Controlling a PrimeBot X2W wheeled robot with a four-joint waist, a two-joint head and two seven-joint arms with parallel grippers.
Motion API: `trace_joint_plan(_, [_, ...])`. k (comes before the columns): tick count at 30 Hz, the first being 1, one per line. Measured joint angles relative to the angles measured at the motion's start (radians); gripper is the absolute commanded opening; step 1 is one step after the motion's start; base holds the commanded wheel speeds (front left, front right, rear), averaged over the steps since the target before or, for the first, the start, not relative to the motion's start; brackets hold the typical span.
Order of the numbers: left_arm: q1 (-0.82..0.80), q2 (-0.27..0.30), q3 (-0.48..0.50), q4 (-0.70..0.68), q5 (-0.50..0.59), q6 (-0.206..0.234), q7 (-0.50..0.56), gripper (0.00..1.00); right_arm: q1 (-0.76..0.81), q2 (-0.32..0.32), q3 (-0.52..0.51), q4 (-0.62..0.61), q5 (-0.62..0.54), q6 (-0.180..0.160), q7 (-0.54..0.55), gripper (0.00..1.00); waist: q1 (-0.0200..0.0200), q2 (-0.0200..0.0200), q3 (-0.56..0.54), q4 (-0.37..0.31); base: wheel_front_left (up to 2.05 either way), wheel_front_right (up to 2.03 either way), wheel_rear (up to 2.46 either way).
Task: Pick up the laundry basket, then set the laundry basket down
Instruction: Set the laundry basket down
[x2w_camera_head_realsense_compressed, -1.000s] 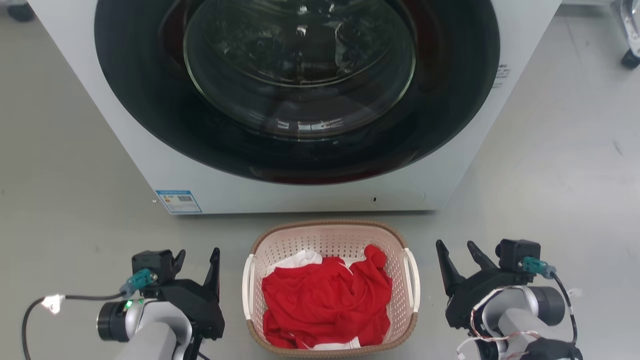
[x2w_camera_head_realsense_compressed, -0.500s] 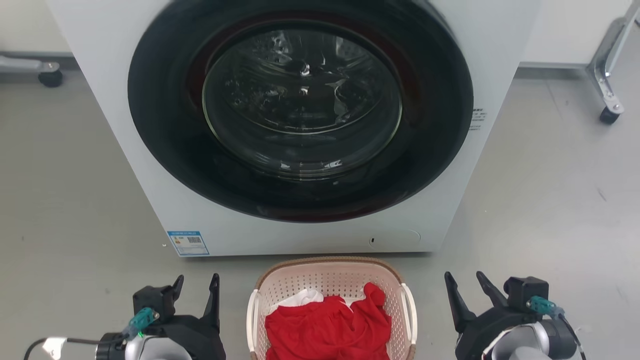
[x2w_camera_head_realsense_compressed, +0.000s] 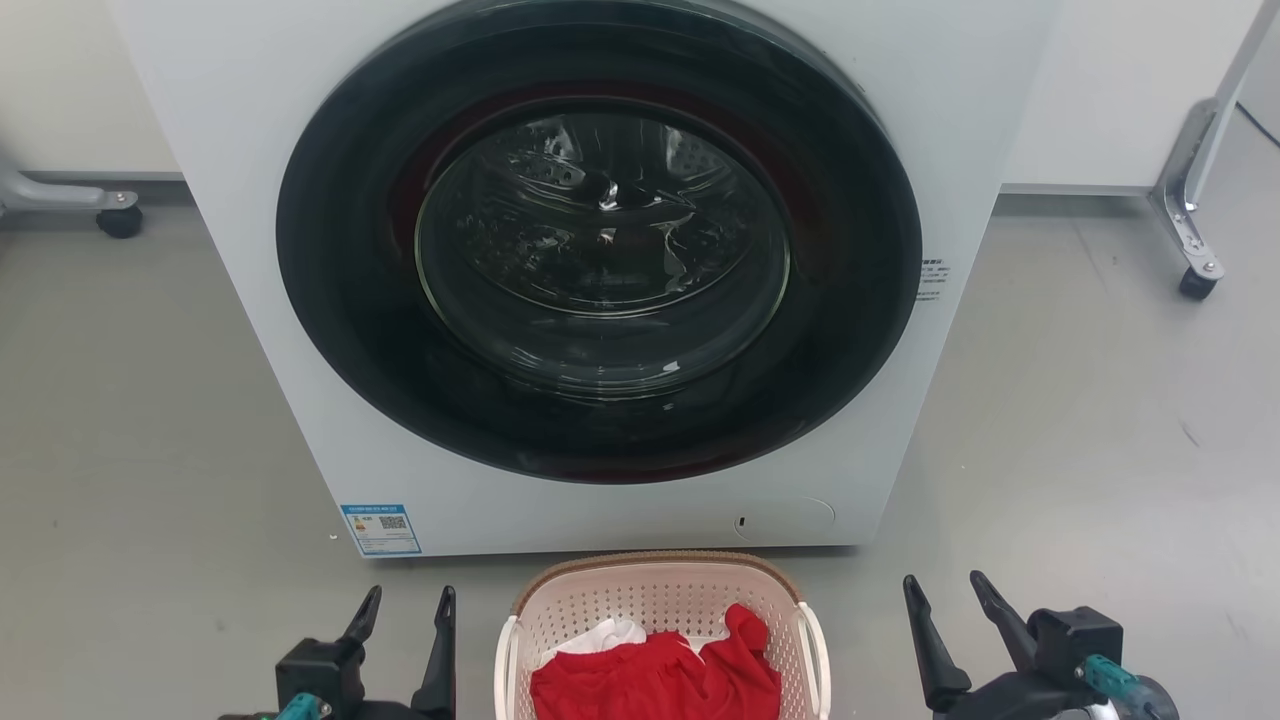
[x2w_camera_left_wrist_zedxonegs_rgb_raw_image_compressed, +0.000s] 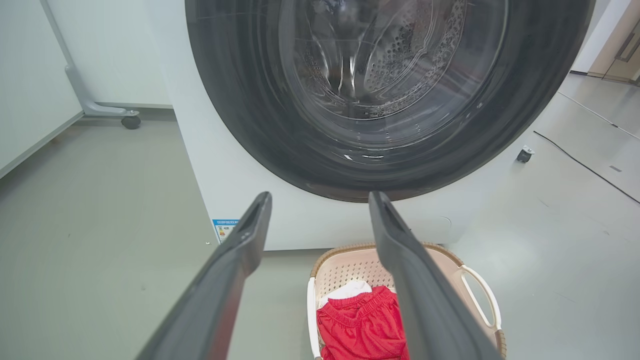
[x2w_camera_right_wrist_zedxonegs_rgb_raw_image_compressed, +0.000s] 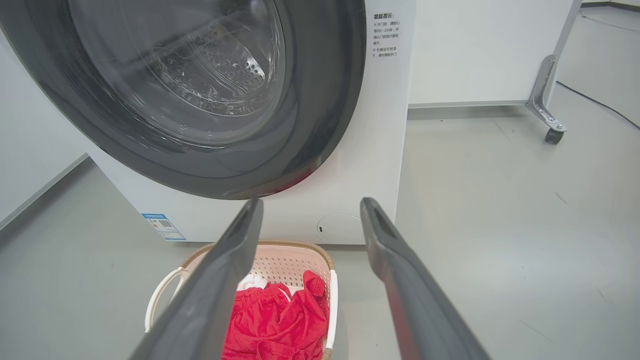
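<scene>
since a second ago the head camera has tipped upward, so the washer (x2w_camera_head_realsense_compressed: 600, 300) door now sits mid-frame and the laundry basket (x2w_camera_head_realsense_compressed: 655, 560) lies at the bottom edge. that is the view shifting, not the basket, which stands on the floor (x2w_camera_head_realsense_compressed: 1080, 450) just in front of the washer with red clothing (x2w_camera_head_realsense_compressed: 660, 680) in it. the left gripper (x2w_camera_head_realsense_compressed: 408, 625) at lower left and the right gripper (x2w_camera_head_realsense_compressed: 948, 620) at lower right flank it as before, both with fingers spread, empty and clear of the handles. by my reading the pick-up has not begun. the head view cuts off the basket's near half. the left wrist view shows one white handle (x2w_camera_left_wrist_zedxonegs_rgb_raw_image_compressed: 481, 296) whole at lower right, and the right wrist view shows the opposite handle (x2w_camera_right_wrist_zedxonegs_rgb_raw_image_compressed: 159, 299) at lower left, both free.
</scene>
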Motion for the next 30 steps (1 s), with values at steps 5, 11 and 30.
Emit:
trace_joint_plan(5, [0.068, 0.007, 0.014, -0.092, 0.033, 0.014, 0.000, 1.00, 0.068, -0.013, -0.022, -0.103, -0.034, -0.016, 0.000, 1.00, 0.0001, 0.0000, -0.011, 0.000, 0.00, 0.00, 0.00])
trace_joint_plan(11, [0.150, 0.008, 0.038, -0.181, 0.043, 0.026, 0.000, 1.00, 0.143, -0.019, -0.049, -0.211, -0.062, -0.030, 0.000, 1.00, 0.0000, 0.0000, -0.020, -0.001, 0.00, 0.00, 0.00])
trace_joint_plan(30, [0.281, -0.003, 0.069, -0.326, 0.094, 0.040, 0.000, 1.00, 0.325, -0.025, -0.143, -0.396, -0.132, -0.044, 0.000, 1.00, 0.0000, 0.0000, -0.035, -0.006, 0.00, 0.00, 0.00])
